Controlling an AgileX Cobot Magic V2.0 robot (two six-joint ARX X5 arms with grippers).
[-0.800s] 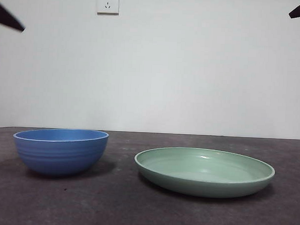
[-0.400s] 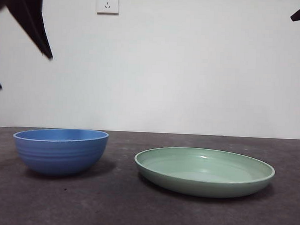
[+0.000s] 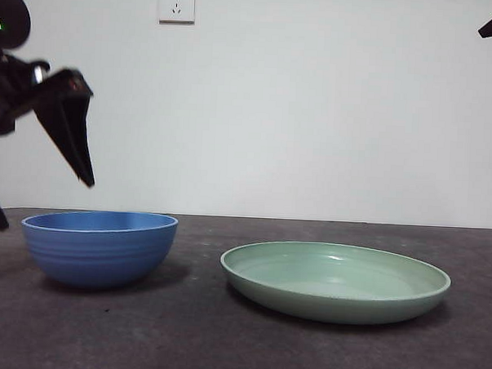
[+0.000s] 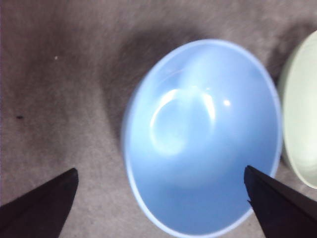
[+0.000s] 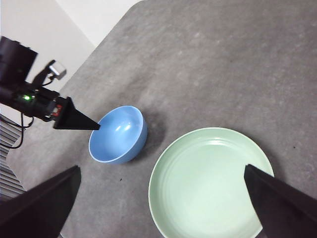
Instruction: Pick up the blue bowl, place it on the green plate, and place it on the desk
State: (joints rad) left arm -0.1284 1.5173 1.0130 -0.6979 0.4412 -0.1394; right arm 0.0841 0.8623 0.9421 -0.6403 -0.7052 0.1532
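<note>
My left gripper (image 3: 41, 200) hangs open above the blue bowl (image 3: 100, 248); the green plate (image 3: 335, 281) sits at its three o'clock.

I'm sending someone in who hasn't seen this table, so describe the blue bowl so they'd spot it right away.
On the dark grey desk sit two dishes side by side, apart. The blue bowl is the deep, ridged one, under the open left tool. Its neighbour, the green plate, is wider, shallow and pale mint.

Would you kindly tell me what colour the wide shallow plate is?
The plate is pale mint green, plain and glossy; the right wrist view shows it best.
</note>
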